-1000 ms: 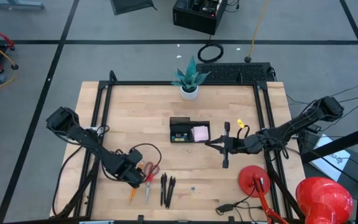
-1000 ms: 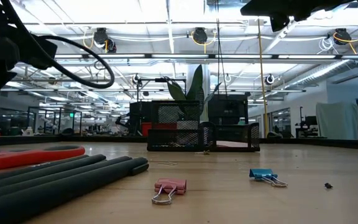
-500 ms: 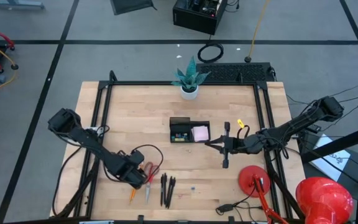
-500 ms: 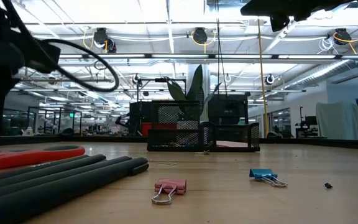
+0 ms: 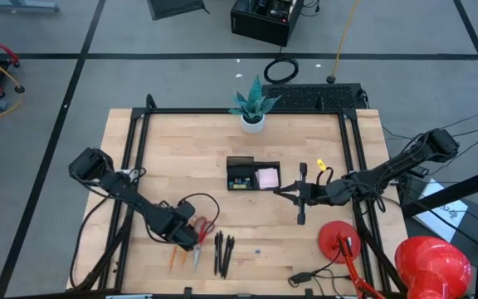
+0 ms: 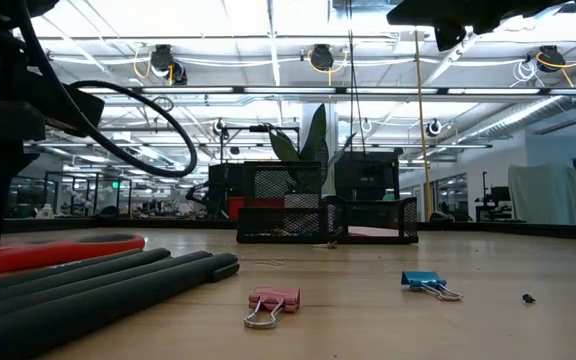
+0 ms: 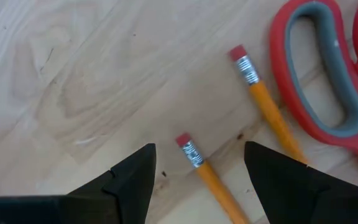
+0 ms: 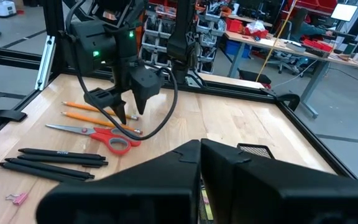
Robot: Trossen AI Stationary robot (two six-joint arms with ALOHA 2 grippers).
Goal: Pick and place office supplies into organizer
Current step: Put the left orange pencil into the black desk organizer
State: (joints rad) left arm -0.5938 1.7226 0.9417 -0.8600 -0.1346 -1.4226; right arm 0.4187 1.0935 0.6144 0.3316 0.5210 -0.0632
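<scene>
While lit by long ceiling strips in an open workshop hall of benches and racks, pale wooden tabletop inside a black frame, on grey floor with dark tape lines. No readable writing or brand anywhere. Left gripper lowered at the near left part of the table, fingers spread wide, straddling the eraser end of an orange pencil; second orange pencil just beside, then red-handled scissors. Nothing pinched. Right gripper level above the table, just right of the black mesh compartment organizer, fingers pressed together, empty. Pink sticky-note pad in the organizer's right compartment. Four black pens beside the scissors; pink binder clip and blue binder clip lying near the front.
</scene>
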